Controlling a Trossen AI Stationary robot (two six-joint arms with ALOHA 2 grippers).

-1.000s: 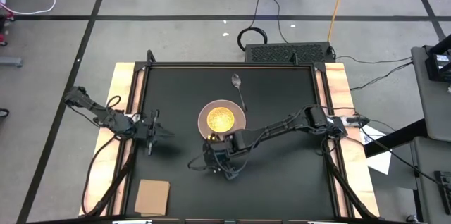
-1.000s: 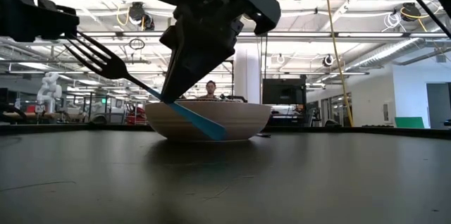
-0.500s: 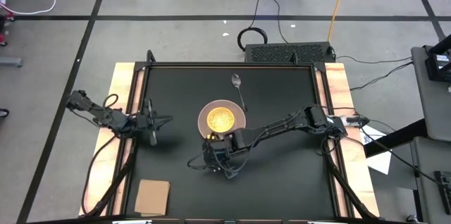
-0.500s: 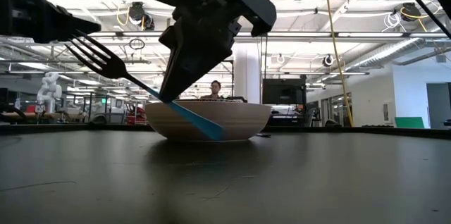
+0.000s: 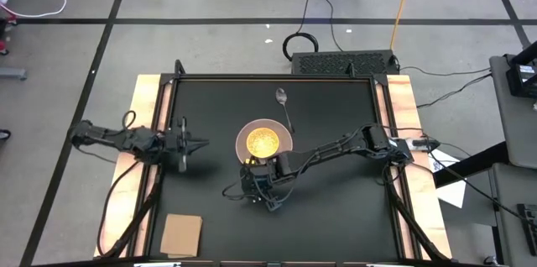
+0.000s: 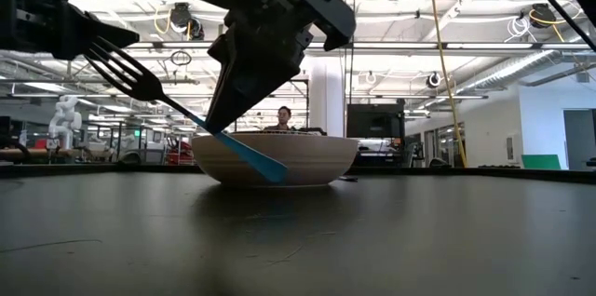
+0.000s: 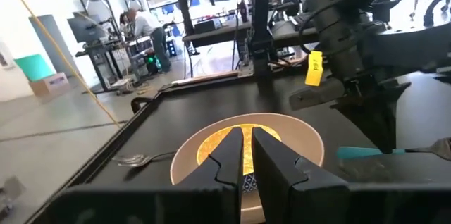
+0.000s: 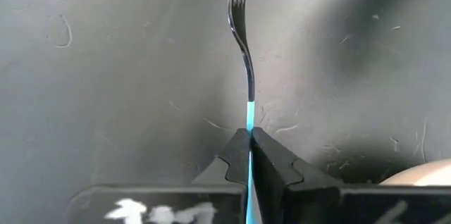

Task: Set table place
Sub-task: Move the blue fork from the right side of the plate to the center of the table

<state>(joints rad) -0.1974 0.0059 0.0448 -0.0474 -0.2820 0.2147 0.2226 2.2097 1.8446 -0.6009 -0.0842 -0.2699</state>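
Observation:
A round pinkish-tan bowl (image 5: 265, 141) sits mid-table with a yellow dish (image 5: 262, 142) in it. A silver spoon (image 5: 284, 103) lies on the black table (image 5: 336, 217) just beyond the bowl. My right gripper (image 5: 250, 189) hovers just in front of the bowl, shut on a fork (image 6: 140, 77) with black tines and a light-blue handle. My left gripper (image 5: 200, 143) is at the table's left edge, pointing level toward the bowl. Its fingers (image 7: 232, 155) are together with nothing between them. My right gripper pinches the fork's light-blue handle (image 8: 249, 120) between its two fingers, close to where the black neck begins. The fingers slant down from the table's right. The fork is lifted clear of the table and tilted: the tines (image 6: 116, 61) are up toward the table's left, the handle's end (image 6: 265, 168) lower.
A tan cardboard-like square (image 5: 181, 233) lies at the near left corner. Pale wooden strips (image 5: 401, 107) run along the left and right edges. The right arm (image 5: 336, 148) reaches across the table's right half to the middle. Cables and a black mat lie on the floor beyond the far edge.
My left arm has swung toward the table's far edge and turned, so its gripper now points straight across toward the bowl, still holding nothing. My right gripper has stayed where it was with the fork.

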